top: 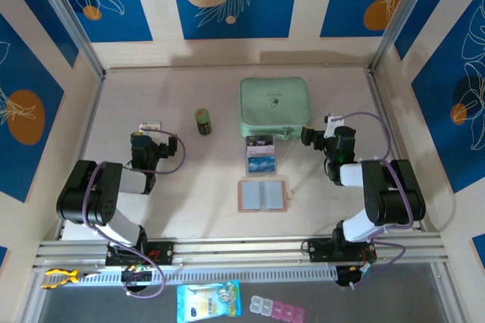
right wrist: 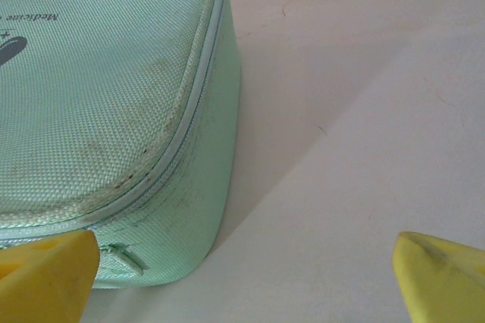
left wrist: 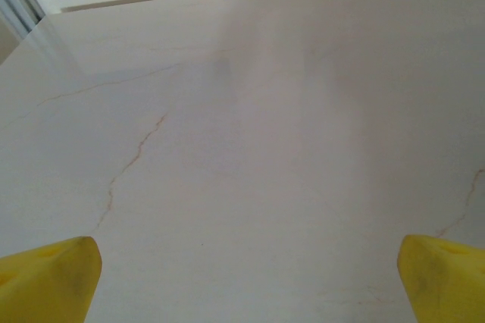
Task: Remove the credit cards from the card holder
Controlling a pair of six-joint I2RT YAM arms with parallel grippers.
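Seemingly the credit cards (top: 261, 155) lie at twelve o'clock of the card holder (top: 264, 195), so we park left end effector (left wrist: 246, 285) and right end effector (right wrist: 242, 277) spread, empty.

Card holder (top: 264, 195) nearest, credit cards (top: 261, 154) just behind, zip case (top: 274, 103) behind those, jar (top: 203, 120) to its left.
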